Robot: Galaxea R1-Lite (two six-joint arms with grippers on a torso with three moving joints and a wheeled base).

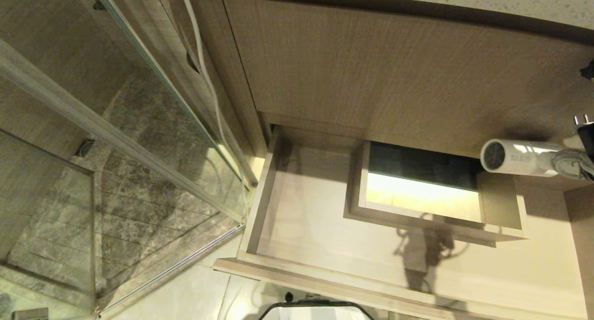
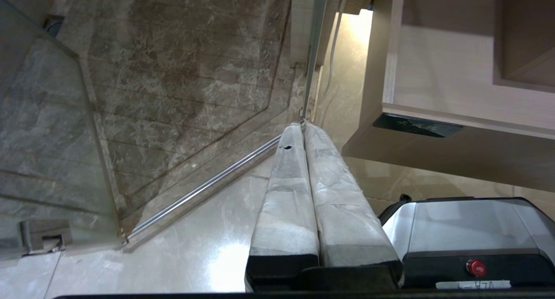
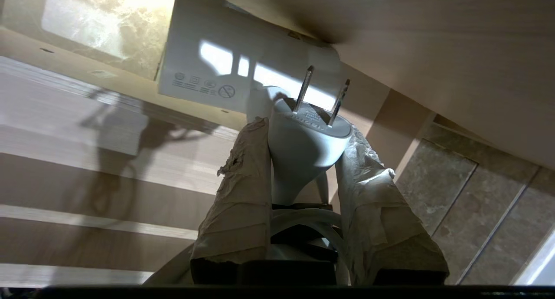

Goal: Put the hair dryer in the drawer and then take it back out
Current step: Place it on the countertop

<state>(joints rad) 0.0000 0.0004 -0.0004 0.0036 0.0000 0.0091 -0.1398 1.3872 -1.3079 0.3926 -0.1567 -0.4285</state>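
White hair dryer [image 1: 519, 158] hangs level above open wood-grain drawer [image 1: 301, 218].

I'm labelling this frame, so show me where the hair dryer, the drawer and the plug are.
hair dryer [image 1: 519, 158], head view, on its white barrel.
drawer [image 1: 297, 218], head view, on its bare floor.
plug [image 3: 303, 147], right wrist view, on its white body between the right gripper's fingers.

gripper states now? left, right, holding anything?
Left gripper: shut, empty, parked by the floor.
Right gripper: shut on the hair dryer, above the drawer.

The hair dryer [image 1: 519, 158] was white with a dark grey grille; the drawer [image 1: 297, 218] was pale wood-grain; the floor tiles [image 2: 182, 73] were mottled grey-brown marble.
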